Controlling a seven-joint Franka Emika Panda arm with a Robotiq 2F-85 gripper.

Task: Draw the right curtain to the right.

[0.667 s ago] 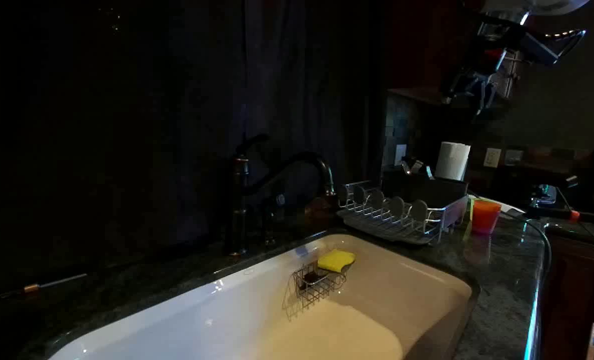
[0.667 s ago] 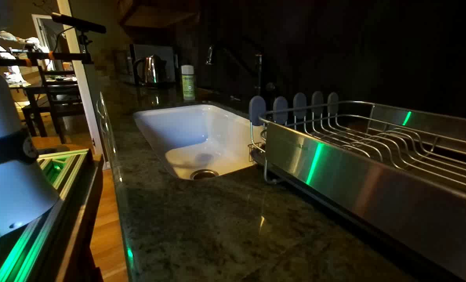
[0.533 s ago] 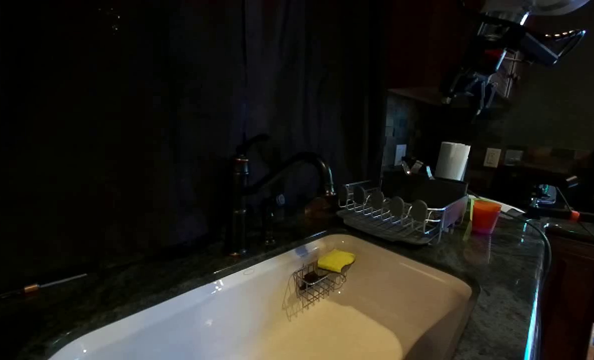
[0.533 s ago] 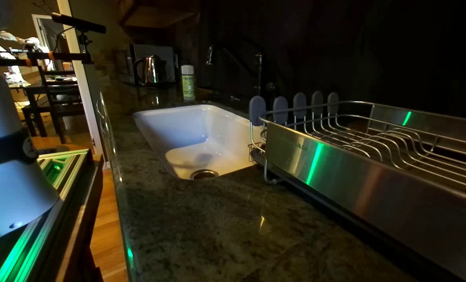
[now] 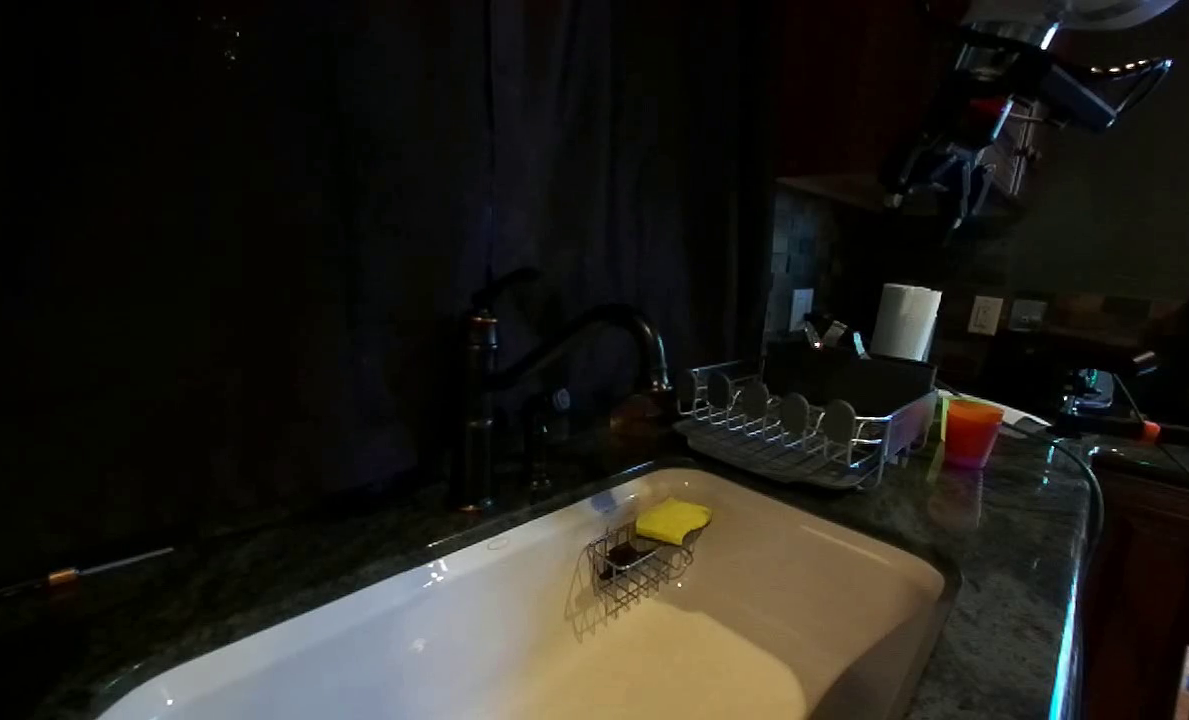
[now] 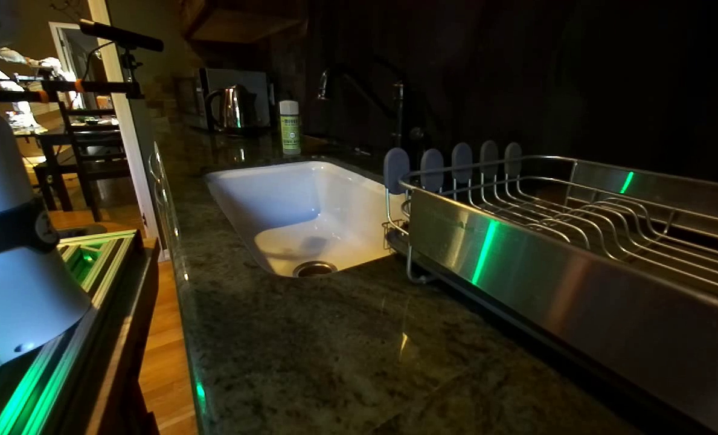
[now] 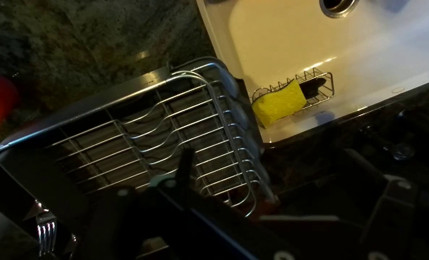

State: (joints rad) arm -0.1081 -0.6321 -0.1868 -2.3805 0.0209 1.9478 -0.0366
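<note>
The right curtain (image 5: 634, 180) is a very dark panel with faint vertical folds behind the faucet in an exterior view. A thin vertical line left of its folds separates it from the wider dark curtain (image 5: 204, 300). Dark fabric (image 6: 546, 78) also fills the upper right in an exterior view, but I cannot tell which panel it is. My gripper (image 5: 924, 212) hangs above and right of the dish rack, pointing down, apart from the curtain. In the wrist view its fingers (image 7: 268, 152) are spread wide with nothing seen between them; the area below is too dark to read.
A wire dish rack (image 5: 814, 420) stands under the gripper side. The black faucet (image 5: 479, 410) stands before the curtains, behind the white sink (image 5: 844, 560). A sponge (image 5: 674, 520) sits in a sink caddy. An orange cup (image 5: 972, 435) and paper towels (image 5: 906, 320) are at the right.
</note>
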